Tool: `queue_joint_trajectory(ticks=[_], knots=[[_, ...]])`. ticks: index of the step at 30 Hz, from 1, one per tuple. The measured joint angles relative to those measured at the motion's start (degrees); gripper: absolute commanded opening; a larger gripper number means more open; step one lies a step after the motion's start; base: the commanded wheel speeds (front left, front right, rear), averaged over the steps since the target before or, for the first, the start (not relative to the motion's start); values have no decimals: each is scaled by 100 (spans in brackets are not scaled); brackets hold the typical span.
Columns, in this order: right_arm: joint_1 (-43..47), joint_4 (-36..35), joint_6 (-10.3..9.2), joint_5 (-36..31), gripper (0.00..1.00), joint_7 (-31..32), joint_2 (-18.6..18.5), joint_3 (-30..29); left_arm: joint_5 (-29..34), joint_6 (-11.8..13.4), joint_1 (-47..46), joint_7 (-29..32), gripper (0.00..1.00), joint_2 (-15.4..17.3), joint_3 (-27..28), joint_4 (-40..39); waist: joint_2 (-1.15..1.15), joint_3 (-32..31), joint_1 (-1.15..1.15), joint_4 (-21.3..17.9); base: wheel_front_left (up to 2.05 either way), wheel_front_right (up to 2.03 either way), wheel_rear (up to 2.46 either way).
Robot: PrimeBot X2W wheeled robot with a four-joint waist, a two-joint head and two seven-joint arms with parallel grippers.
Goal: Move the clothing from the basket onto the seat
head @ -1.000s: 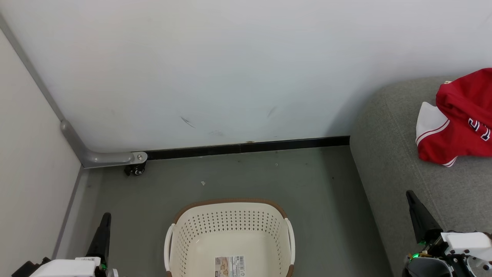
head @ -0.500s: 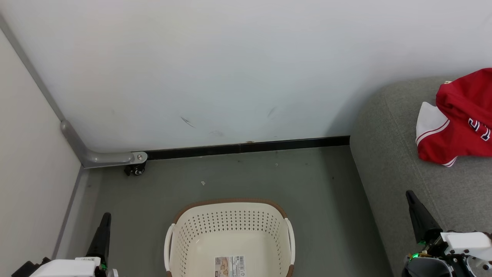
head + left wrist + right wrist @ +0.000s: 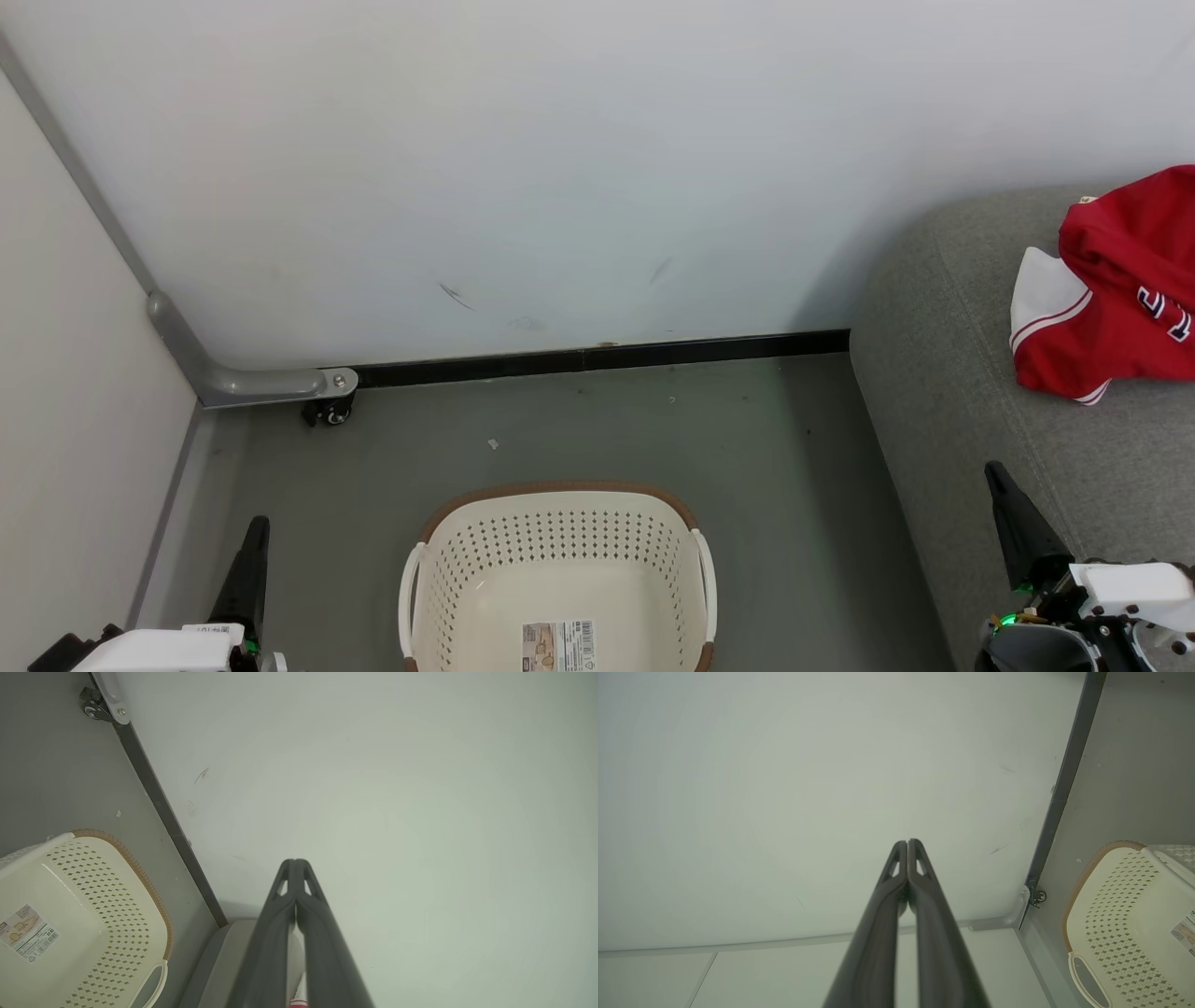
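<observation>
Nothing has changed in 1 s: left gripper [image 3: 295,862] and right gripper [image 3: 907,842] stay clenched, empty. The red jersey [image 3: 1120,308] lies on the grey sofa [image 3: 934,401]; laundry basket [image 3: 558,488] shows no clothing. Task likely complete.

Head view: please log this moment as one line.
basket: looks empty | clothing: on seat | left gripper: jaws shut | right gripper: jaws shut

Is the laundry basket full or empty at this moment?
Empty, as far as visible: inside the basket is bare cream plastic and a sticker. The red clothing lies on the seat.
</observation>
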Motion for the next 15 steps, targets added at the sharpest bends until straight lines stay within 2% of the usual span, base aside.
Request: queue_joint_trajectory(ticks=[15], knots=[[1, -3, 0, 0, 0, 0, 0, 7, 0, 0, 0, 0, 0, 0, 5, -1, 0, 1, 0, 0, 0, 0, 0]])
